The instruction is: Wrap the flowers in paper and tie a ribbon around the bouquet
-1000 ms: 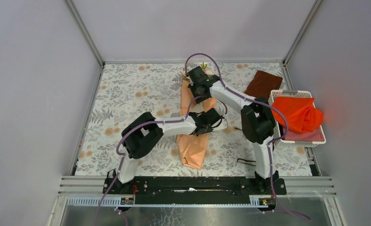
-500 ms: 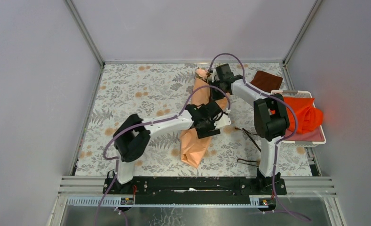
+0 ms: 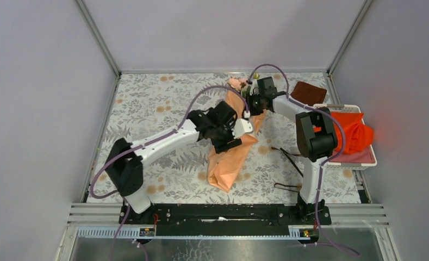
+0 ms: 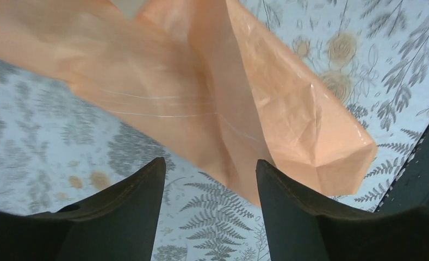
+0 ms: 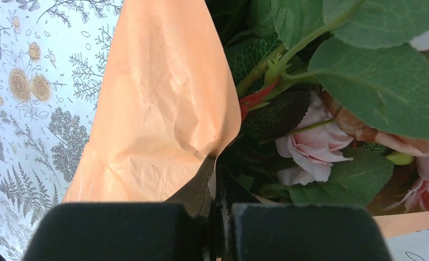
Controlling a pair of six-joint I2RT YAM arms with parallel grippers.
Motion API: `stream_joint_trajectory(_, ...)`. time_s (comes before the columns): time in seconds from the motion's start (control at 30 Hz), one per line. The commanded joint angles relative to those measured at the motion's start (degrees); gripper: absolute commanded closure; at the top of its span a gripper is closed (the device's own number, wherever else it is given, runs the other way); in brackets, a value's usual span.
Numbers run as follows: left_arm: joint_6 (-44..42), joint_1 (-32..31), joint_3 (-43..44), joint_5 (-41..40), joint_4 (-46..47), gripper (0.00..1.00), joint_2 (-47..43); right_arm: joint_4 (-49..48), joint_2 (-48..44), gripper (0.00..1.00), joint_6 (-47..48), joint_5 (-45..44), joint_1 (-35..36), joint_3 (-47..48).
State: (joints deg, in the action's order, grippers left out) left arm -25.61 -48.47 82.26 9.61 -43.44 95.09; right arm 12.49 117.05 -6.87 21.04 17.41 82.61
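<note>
Pinching crinkled peach paper [image 5: 152,119] edge: right end effector [image 5: 215,185], closed tight; left end effector [image 4: 207,163] spread wide, empty.

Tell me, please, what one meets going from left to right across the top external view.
bouquet → ribbon → basket

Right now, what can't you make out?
- Stems of the flowers: hidden inside the paper, top view.
- ribbon: top view, too thin to trace; partly behind the right arm.
- right gripper: wrist view, whether a leaf is pinched with the paper's edge.
- The paper under the left gripper: hidden in top view.
</note>
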Motion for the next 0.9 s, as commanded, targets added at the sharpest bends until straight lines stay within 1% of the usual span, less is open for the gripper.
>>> stream_joint_trajectory(0.0,-0.4,-0.7,-5.0,0.6,3.9,0.35,3.9,-3.4,-2.7,1.0,-1.5,1.9,-0.7,-1.1)
stream_joint_trajectory(0.1,-1.3,-2.0,-8.4,3.1,7.3,0.42,4.7,-4.3,-3.0,1.0,-1.8,1.7,-1.0,-1.6)
stream_joint_trajectory(0.17,-2.4,-3.8,-10.9,5.2,8.9,0.43,5.2,-4.8,-3.2,1.0,-1.9,0.9,-1.1,-2.0)
stream_joint_trajectory(0.23,-3.9,-6.1,-13.5,5.9,10.7,0.44,6.4,-5.2,-3.4,0.95,-2.4,-0.7,-1.2,-2.4)
stream_joint_trajectory(0.3,-4.8,-7.6,-15.6,6.0,11.9,0.43,8.3,-5.5,-3.7,0.85,-3.2,-3.5,-1.2,-3.0)
stream_joint_trajectory(0.4,-4.5,-8.3,-16.1,4.7,12.3,0.44,11.8,-5.9,-5.1,0.63,-4.1,-7.8,-1.2,-4.7)
stream_joint_trajectory(0.43,-4.2,-8.3,-16.2,4.0,12.7,0.44,12.5,-5.8,-5.8,0.57,-4.3,-9.8,-1.2,-5.4)
stream_joint_trajectory(0.57,-3.8,-8.4,-17.1,3.5,13.1,0.43,13.7,-3.8,-10.0,0.44,-5.0,-19.2,-1.4,-8.5)
stream_joint_trajectory(0.7,-3.7,-8.5,-17.5,3.8,13.1,0.43,14.4,-0.9,-14.0,0.4,-6.1,-29.2,-3.5,-11.8)
stream_joint_trajectory(0.87,-3.1,-8.6,-17.7,4.4,13.1,0.43,15.3,3.8,-16.0,0.4,-5.8,-35.1,-8.2,-13.2)
